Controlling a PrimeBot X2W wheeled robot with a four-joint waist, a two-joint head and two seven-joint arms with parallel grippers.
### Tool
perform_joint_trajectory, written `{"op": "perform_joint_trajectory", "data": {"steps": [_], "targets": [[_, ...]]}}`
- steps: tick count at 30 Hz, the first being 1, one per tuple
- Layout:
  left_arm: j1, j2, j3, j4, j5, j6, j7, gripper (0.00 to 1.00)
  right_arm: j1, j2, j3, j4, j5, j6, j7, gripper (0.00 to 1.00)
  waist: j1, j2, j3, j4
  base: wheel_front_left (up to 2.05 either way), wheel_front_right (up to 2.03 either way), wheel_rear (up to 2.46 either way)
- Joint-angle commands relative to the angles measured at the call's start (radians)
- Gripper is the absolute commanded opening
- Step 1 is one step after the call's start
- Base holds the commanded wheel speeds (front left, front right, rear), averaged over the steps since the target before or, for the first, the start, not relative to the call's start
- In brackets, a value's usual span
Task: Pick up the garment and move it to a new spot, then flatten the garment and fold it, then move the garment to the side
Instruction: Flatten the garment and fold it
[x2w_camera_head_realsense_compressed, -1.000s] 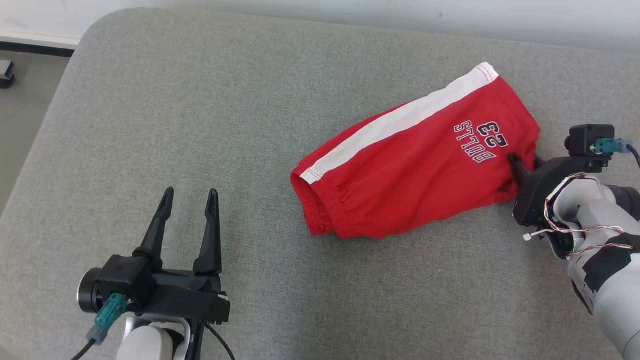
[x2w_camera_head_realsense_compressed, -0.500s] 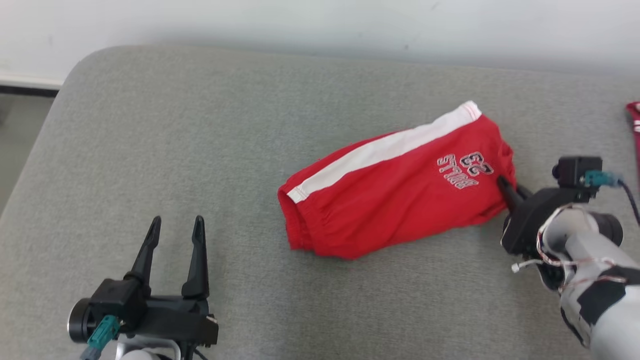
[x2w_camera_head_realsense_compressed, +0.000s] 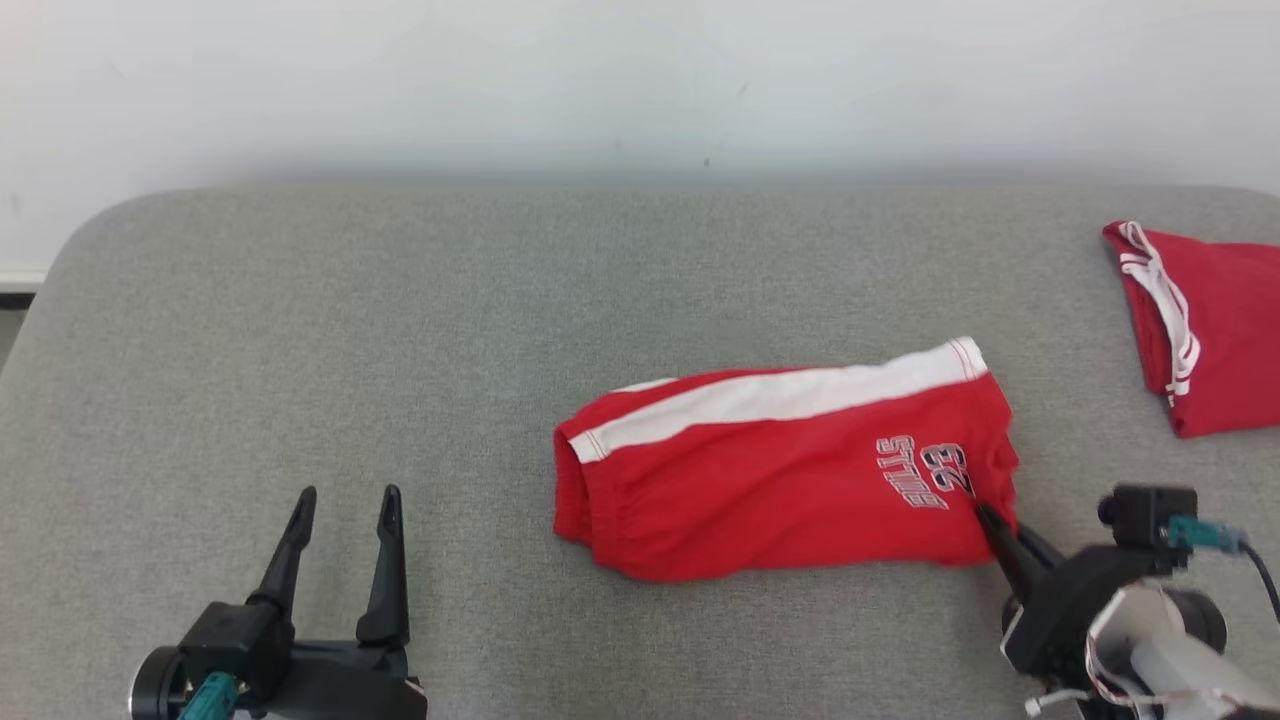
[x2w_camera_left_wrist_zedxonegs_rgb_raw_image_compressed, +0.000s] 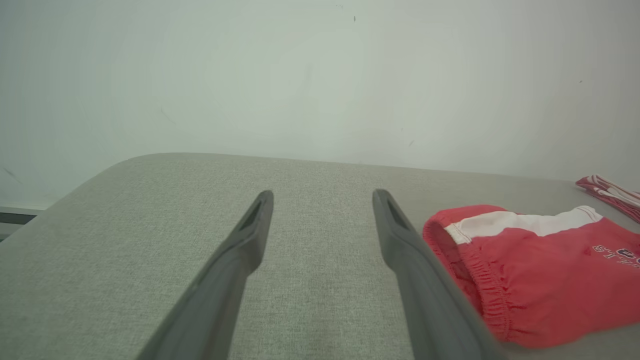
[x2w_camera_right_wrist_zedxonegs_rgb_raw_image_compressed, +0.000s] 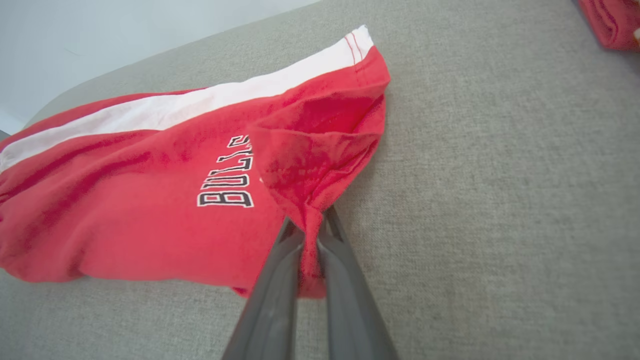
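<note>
In the head view, the red cotton shorts with a white side stripe (x2w_camera_head_realsense_compressed: 780, 480) lie right of centre on the grey fabric-covered table (x2w_camera_head_realsense_compressed: 350, 320), waistband toward our left, doubled leg on leg. Our right gripper (x2w_camera_head_realsense_compressed: 985, 515) meets them at the near right corner, by the lettering. Our left gripper (x2w_camera_head_realsense_compressed: 347, 497) hovers low at the left, well apart from the cloth. A second red garment with white trim (x2w_camera_head_realsense_compressed: 1210, 340) lies at the far right.

In the left wrist view, the left fingers stand wide apart with nothing between them. The elastic waistband shows off to their right.

In the right wrist view, the right fingers are clenched on a pinched peak of red hem, which is drawn taut toward them.

We judge the shorts only doubled so far, so the step in hand is straightening and flattening them. Next we need to let go of the hem and smooth the shorts where they lie. With only one corner gripped, the layers may slide open.
</note>
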Motion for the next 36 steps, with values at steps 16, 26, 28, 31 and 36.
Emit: {"op": "perform_joint_trajectory", "data": {"steps": [16,26,28,31,36], "targets": [[0.048,0.018,-0.001,-0.01,-0.001,0.001,-0.003,1.0,0.081,0.0,-0.197,-0.071,-0.107,-0.003,0.011,1.0,0.0001,0.0001,-0.047,-0.03,0.0,0.0,0.0],[0.011,0.008,-0.025,-0.01,0.003,0.001,-0.003,1.0,-0.066,0.038,-0.239,0.073,-0.249,-0.003,0.136,1.0,0.0001,0.0001,-0.018,0.012,0.0,0.0,0.0],[0.006,0.006,-0.029,-0.01,0.005,0.001,-0.003,1.0,-0.087,0.048,-0.243,0.114,-0.271,-0.003,0.143,1.0,0.0001,0.0001,-0.012,0.021,0.0,0.0,0.0],[-0.002,0.003,-0.032,-0.008,0.005,0.001,-0.003,1.0,-0.11,0.067,-0.249,0.174,-0.291,-0.003,0.146,1.0,0.0001,0.0001,-0.001,0.033,0.0,0.0,0.0],[-0.011,0.001,-0.03,-0.011,0.003,0.001,-0.003,1.0,-0.15,0.086,-0.255,0.263,-0.308,-0.003,0.138,1.0,0.0001,0.0001,0.018,0.045,0.0,0.0,0.0]]}}
